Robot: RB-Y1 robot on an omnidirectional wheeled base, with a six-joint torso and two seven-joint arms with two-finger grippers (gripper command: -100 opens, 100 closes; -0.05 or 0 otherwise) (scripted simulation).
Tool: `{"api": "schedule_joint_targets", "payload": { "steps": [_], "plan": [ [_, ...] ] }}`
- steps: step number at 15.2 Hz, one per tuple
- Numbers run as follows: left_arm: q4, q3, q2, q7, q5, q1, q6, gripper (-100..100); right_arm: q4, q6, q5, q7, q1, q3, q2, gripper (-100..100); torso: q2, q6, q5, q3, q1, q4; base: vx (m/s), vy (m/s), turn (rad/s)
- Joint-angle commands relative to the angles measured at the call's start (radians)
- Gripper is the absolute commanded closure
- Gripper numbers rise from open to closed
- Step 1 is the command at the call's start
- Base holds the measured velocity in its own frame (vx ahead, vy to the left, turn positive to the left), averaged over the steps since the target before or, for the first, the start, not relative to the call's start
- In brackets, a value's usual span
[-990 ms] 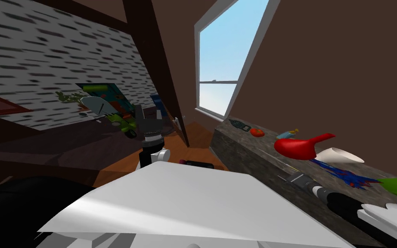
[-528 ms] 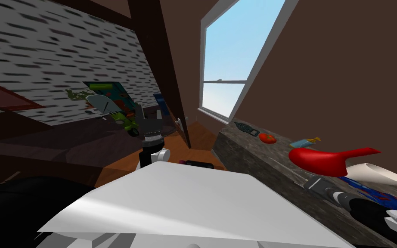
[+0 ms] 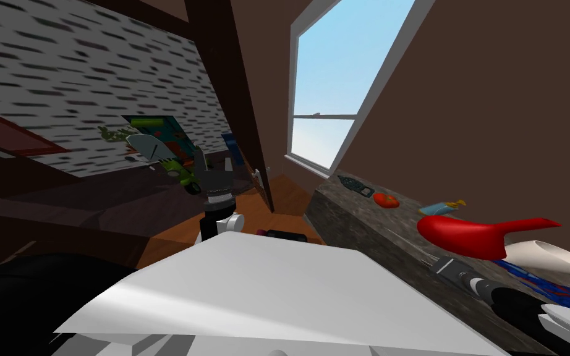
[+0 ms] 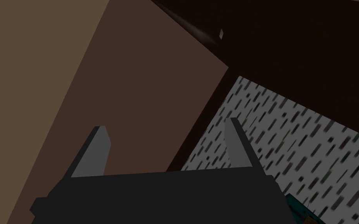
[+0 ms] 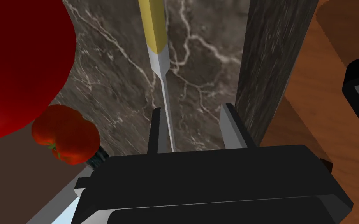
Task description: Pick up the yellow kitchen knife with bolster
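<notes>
The knife lies flat on a dark marble counter (image 5: 116, 77), with a yellow handle (image 5: 154, 27), a silver bolster and a thin blade (image 5: 166, 97). My right gripper (image 5: 192, 111) is low over the blade. Its fingers stand partly closed, one on each side of the blade. One finger (image 5: 156, 128) is right against the blade and the other (image 5: 229, 124) stands well apart from it. In the head view this gripper (image 3: 436, 262) rests at the counter's near edge beside a big red object (image 3: 469, 235). My left gripper (image 3: 216, 167) is raised in front of me, open and empty.
A tomato (image 5: 65, 134) and the red object (image 5: 15, 66) lie close beside the gripper. Further along the counter (image 3: 352, 216) are a dark flat item (image 3: 355, 183), a small blue and yellow thing (image 3: 441, 207) and a white cone (image 3: 549, 256). The counter's edge (image 5: 272, 58) drops to a wooden floor.
My head view has swung a little, so the counter's things sit further right in it. The right gripper stays by the red object and its fingers have drawn closer together.
</notes>
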Motion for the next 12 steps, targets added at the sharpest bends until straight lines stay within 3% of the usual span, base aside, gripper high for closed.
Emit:
{"api": "schedule_joint_targets", "payload": {
  "steps": [1, 3, 4, 5, 8, 12],
  "plan": [
    [0.0, 0.0, 0.0, 0.0, 0.0, 0.0, 0.0, 0, 0.002, 0.001, -0.004, -0.008, 0.007, -0.016, -0.031, 100, 0.0, 0.0, 0.0, 0.0, 0.0, 0.0, -0.004, 0.004, -0.054],
    [0.0, 0.0, 0.0, 0.0, 0.0, 0.0, 0.0, 0, -0.003, -0.011, -0.009, -0.016, 0.019, -0.025, -0.056, 100, 0.001, 0.003, -0.002, 0.0, 0.0, -0.001, -0.015, 0.053, -0.105],
    [0.0, 0.0, 0.0, 0.0, 0.0, 0.0, 0.0, 0, 0.003, -0.008, -0.005, -0.006, 0.006, -0.018, -0.04, 100, 0.002, 0.004, -0.002, 0.001, 0.002, -0.001, -0.011, 0.045, -0.044],
    [0.0, 0.0, 0.0, 0.0, 0.0, 0.0, 0.0, 0, 0.008, -0.015, -0.017, -0.026, 0.035, -0.021, -0.044, -100, 0.002, 0.004, -0.002, 0.001, 0.002, -0.001, -0.016, 0.054, 0.017],
    [0.0, 0.0, 0.0, 0.0, 0.0, 0.0, 0.0, 0, 0.013, -0.019, -0.027, -0.042, 0.058, -0.028, -0.044, -100, 0.003, 0.004, -0.003, 0.001, 0.0, -0.001, -0.012, 0.025, -0.018],
    [0.0, 0.0, 0.0, 0.0, 0.0, 0.0, 0.0, 0, 0.013, -0.015, -0.036, -0.057, 0.088, -0.07, -0.048, -100, 0.001, 0.003, -0.002, 0.0, 0.004, -0.001, 0.01, 0.074, 0.053]
  ]
}}
